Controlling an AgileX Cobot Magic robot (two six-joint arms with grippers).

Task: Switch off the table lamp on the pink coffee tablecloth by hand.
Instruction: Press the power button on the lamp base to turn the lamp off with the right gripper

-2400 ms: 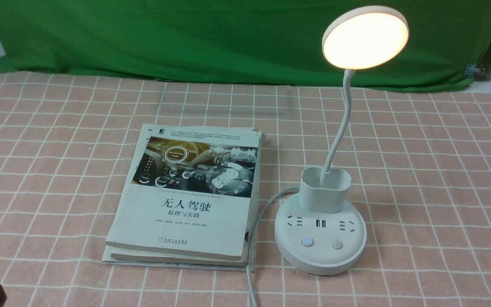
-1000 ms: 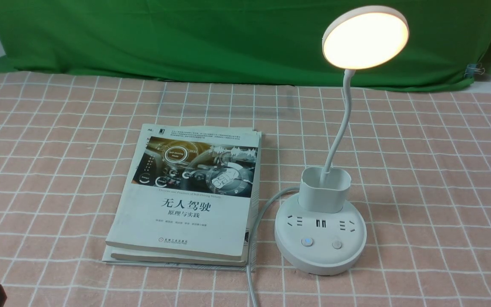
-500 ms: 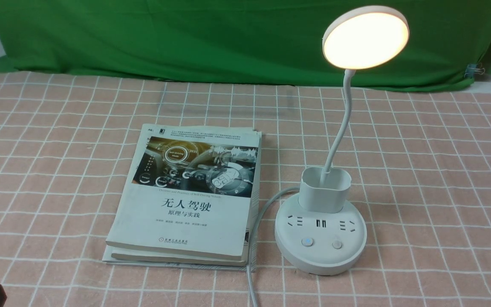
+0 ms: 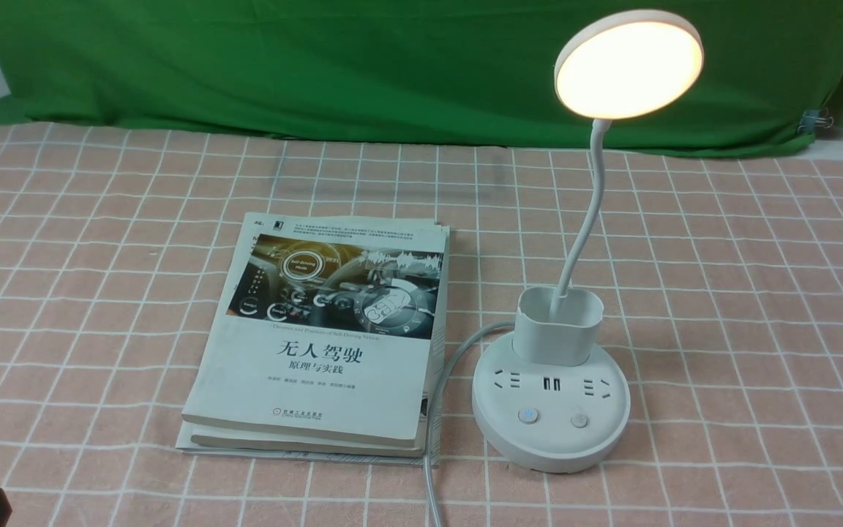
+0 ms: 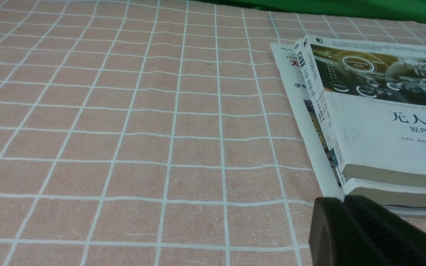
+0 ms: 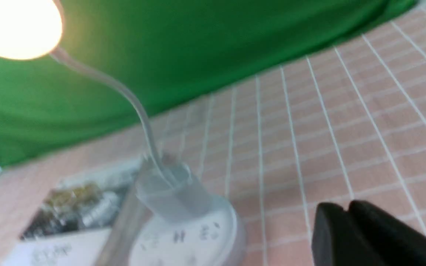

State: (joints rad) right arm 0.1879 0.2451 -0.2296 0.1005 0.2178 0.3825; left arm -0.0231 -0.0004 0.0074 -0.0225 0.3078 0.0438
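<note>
The white table lamp stands on the pink coffee tablecloth [image 4: 758,293], right of centre. Its round head [image 4: 628,64] glows warm yellow. Its round base [image 4: 549,439] carries sockets and two buttons [image 4: 527,416] at the front. The lamp also shows blurred in the right wrist view, with the lit head [image 6: 17,26] and the base [image 6: 190,236]. My right gripper [image 6: 347,208] is nearly shut and empty, above the cloth and apart from the base; it is out of the front view. My left gripper [image 5: 344,198] is shut and empty, well to the left of the books' near corner.
Two stacked books [image 4: 326,337] on a magazine lie just left of the lamp base, also in the left wrist view [image 5: 375,122]. The lamp's grey cable [image 4: 432,410] runs between books and base to the front edge. A green backdrop cloth [image 4: 319,66] hangs behind.
</note>
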